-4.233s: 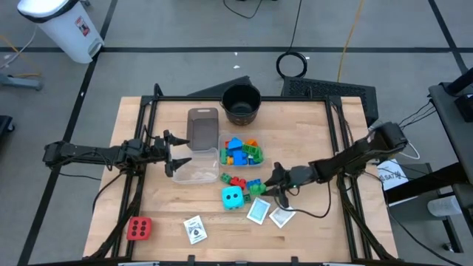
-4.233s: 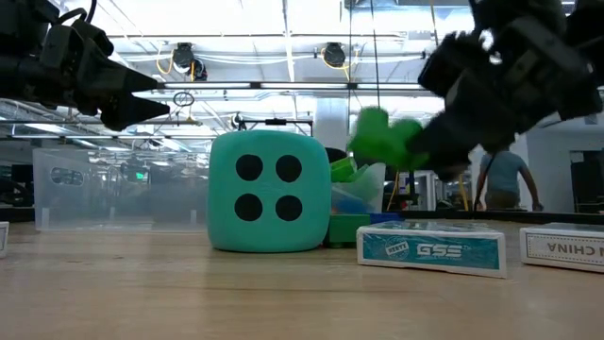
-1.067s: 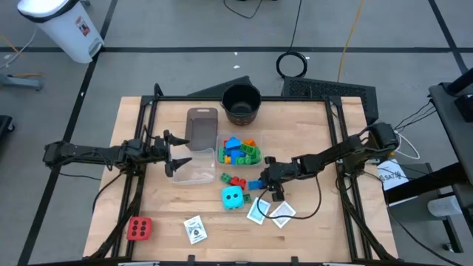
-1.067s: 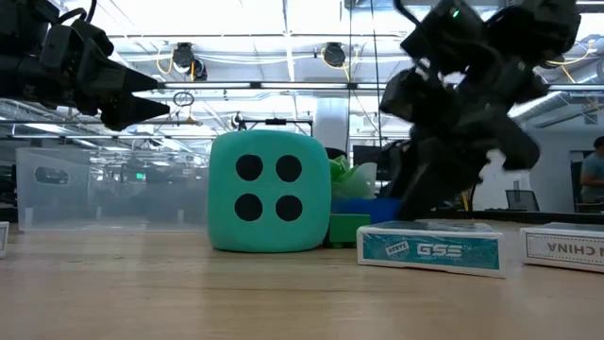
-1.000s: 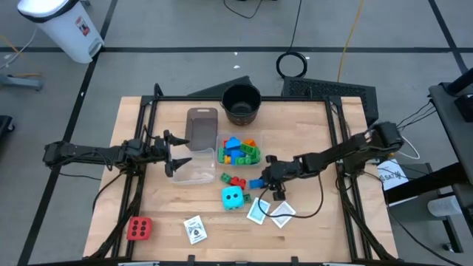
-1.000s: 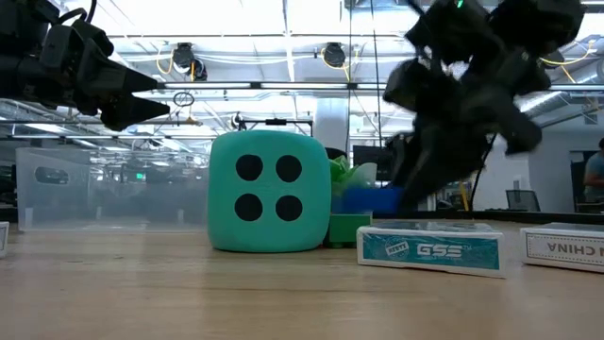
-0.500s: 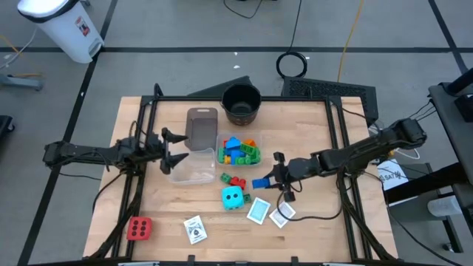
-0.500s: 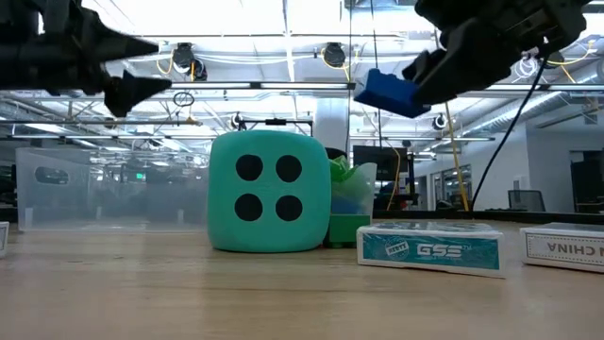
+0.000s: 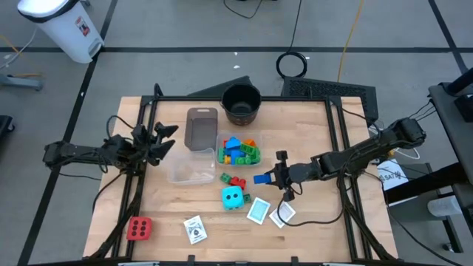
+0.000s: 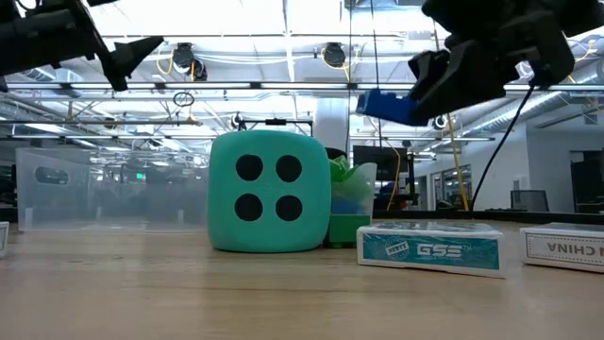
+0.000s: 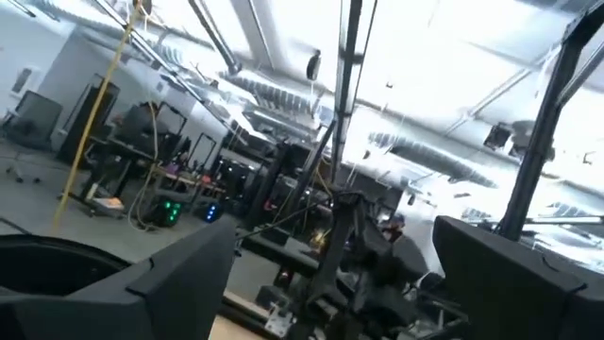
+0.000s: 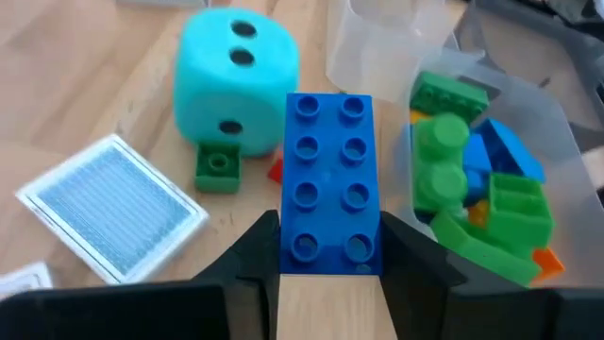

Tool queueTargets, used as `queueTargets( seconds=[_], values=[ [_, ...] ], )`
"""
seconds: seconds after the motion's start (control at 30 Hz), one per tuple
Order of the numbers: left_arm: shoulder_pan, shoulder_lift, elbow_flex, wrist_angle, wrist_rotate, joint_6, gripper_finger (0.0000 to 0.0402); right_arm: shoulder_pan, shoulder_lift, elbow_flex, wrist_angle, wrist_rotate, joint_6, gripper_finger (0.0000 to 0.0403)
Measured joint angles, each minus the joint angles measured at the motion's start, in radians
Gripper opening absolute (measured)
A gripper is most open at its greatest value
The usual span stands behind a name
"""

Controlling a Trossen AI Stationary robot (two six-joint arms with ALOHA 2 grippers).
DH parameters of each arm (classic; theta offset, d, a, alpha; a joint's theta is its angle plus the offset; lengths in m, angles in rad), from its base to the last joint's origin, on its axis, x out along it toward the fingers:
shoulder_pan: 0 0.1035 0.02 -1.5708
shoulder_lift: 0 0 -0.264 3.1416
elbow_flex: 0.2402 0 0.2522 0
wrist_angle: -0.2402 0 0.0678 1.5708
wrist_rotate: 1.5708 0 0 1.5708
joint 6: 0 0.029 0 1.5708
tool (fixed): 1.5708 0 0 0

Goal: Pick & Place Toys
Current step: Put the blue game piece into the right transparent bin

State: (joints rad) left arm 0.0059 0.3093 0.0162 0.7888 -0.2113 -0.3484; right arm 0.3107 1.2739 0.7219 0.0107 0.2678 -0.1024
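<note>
- The right gripper (image 9: 275,177) is clenched on a blue building block (image 12: 328,184), a flat brick with two rows of round studs; its two dark fingers (image 12: 253,247) press the block's long sides.
- In the low view the blue building block (image 10: 385,106) hangs in the air, well above the desk (image 9: 325,222) and higher than the top of the cyan dotted cube (image 10: 270,192).
- From above, the held block (image 9: 261,178) sits just beside the clear tub of blocks (image 9: 239,151), between that tub and the cards.
- The right arm reaches in from the desk's right edge, stretched low and nearly level, wrist pointing toward the middle.
- The left gripper (image 9: 164,135) has its fingers spread wide with nothing between them; it is raised and tilted near the desk's left edge, beside an empty-looking clear tub (image 9: 191,168).
- The tub of blocks holds a heap of green, blue and orange studded pieces (image 12: 467,179), glossy plastic.
- The cyan dotted cube (image 9: 232,196) rests on the desk with a small green block (image 12: 217,168) touching its base and a few red and green blocks (image 9: 236,181) close by.
- Two white-bordered cards (image 9: 259,211) lie flat near the cube; a third (image 9: 195,229) lies further left.
- A red dotted cube (image 9: 139,228) sits alone at the near left corner.
- A black round pot (image 9: 241,103) stands at the far edge of the pale wooden desk.
</note>
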Motion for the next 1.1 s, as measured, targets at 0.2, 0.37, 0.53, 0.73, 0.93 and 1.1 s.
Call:
queueTargets(
  seconds=[0.2, 0.37, 0.53, 0.73, 0.93, 1.1],
  values=[
    [0.000, 0.019, 0.000, -0.068, -0.017, -0.028, 0.0365, -0.001, 0.000, 0.000, -0.045, 0.050, 0.009, 0.0118],
    [0.000, 0.113, 0.000, -0.126, -0.056, -0.185, 0.0365, -0.001, 0.000, 0.000, -0.043, 0.079, -0.008, 0.0115],
    [-0.011, 0.314, 0.009, -0.067, -0.097, -0.401, 0.0365, -0.001, 0.000, 0.000, -0.029, 0.202, -0.104, 0.0117],
    [-0.029, 0.622, 0.117, -0.048, -0.145, -0.499, 0.0365, -0.001, 0.000, 0.000, 0.018, 0.342, -0.276, 0.0115],
    [-0.062, 0.872, 0.358, -0.031, -0.067, -0.315, 0.0365, 0.019, 0.000, 0.000, 0.062, 0.502, -0.417, 0.0116],
    [-0.074, 1.080, 0.573, -0.073, -0.049, -0.227, 0.0365, 0.046, 0.000, 0.000, 0.133, 0.594, -0.507, 0.0115]
  ],
)
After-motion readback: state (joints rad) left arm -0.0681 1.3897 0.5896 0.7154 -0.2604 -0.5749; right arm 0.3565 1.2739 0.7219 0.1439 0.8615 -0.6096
